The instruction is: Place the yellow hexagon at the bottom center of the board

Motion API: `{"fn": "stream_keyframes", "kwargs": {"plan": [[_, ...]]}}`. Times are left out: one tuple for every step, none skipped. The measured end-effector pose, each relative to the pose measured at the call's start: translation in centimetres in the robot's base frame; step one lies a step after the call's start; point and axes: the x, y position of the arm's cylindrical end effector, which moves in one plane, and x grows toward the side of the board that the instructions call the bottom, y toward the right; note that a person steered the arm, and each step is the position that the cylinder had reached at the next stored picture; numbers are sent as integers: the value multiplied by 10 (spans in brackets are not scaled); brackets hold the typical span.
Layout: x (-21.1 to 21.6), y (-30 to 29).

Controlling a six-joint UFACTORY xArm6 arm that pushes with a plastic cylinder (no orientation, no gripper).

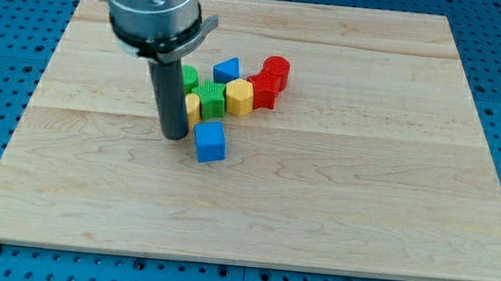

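The yellow hexagon [239, 96] sits in a cluster of blocks at the upper middle of the wooden board [337, 195]. My tip [174, 136] stands at the cluster's lower left, just left of a blue cube [211, 142] and well left of the hexagon. A green star-shaped block [208, 98] lies between the rod and the hexagon, touching the hexagon's left side. A second yellow block [193, 108] is partly hidden behind the rod.
A red star-like block [265, 87] and a red cylinder [277, 69] lie right of the hexagon. A blue triangular block [227, 68] sits above it. A green block [188, 77] is half hidden by the rod. Blue pegboard surrounds the board.
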Motion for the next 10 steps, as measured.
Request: {"fn": "stream_keyframes", "kwargs": {"plan": [[-26,17],[-26,21],[-26,21],[-26,25],[-26,32],[-44,34],[-76,32],[-103,59],[-115,75],[-127,88]]}}
